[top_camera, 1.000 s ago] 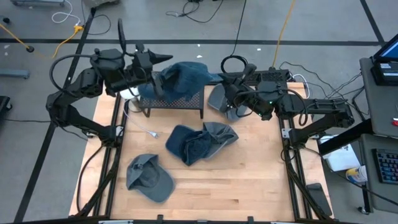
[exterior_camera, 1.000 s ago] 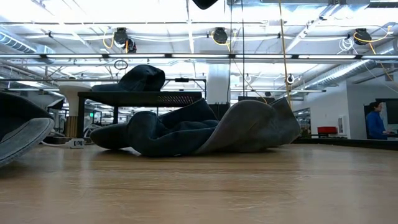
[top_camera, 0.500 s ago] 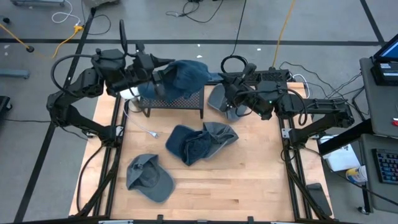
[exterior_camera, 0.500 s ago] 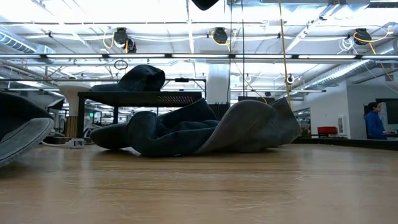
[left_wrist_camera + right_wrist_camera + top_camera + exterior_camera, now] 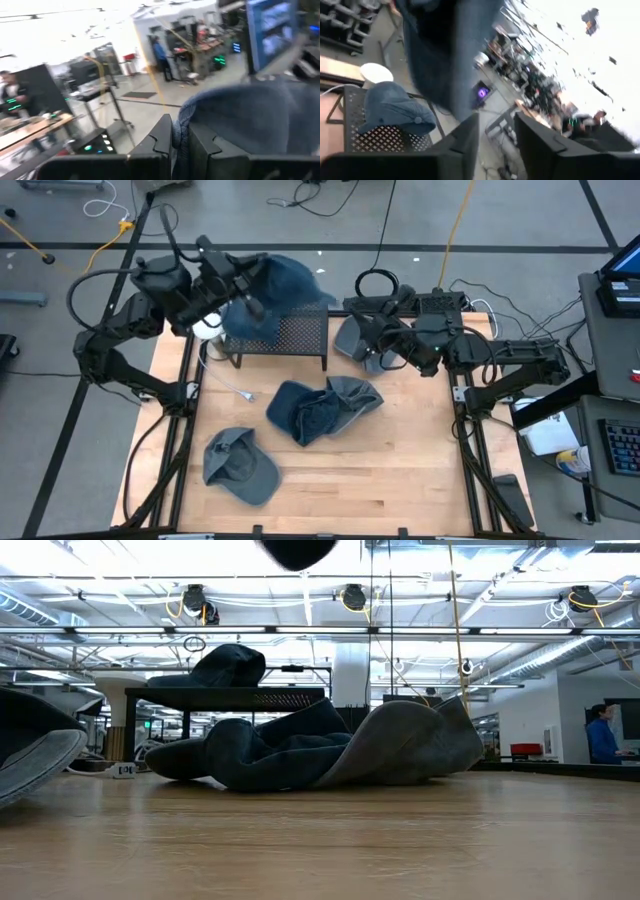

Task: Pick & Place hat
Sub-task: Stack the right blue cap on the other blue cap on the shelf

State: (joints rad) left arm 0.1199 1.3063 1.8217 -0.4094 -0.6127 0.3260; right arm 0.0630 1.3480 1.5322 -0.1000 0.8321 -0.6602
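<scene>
The left pincer (image 5: 250, 290) was at the far left of the table (image 5: 400, 470), above the left end of a black perforated rack (image 5: 290, 340). It was clamped tight on the edge of a blue hat (image 5: 275, 280); the left wrist view showed the blue cloth (image 5: 240, 120) nipped between the two dark fingers (image 5: 162, 145) with barely any gap. The hat hung over the far left part of the rack, and from above it was hard to tell whether it touched the mesh.

The right pincer (image 5: 385, 345) was at the far right of the table, just right of the rack, over a grey hat (image 5: 352, 338) that lay against the rack's right end. In the right wrist view its fingers (image 5: 465, 140) stood a little apart, with dark cloth blurred in front of them; they did not grip that cloth. That view also showed a blue cap (image 5: 390, 107) lying on the rack's mesh.

In the middle of the table lay a heap of two hats (image 5: 320, 410), one dark blue and one grey, touching each other. Another grey hat (image 5: 240, 465) lay near the left front edge, well apart from the heap. A small white cable (image 5: 238, 388) lay on the wood between the rack and the heap. A person in blue (image 5: 600, 735) was in the room beyond.
</scene>
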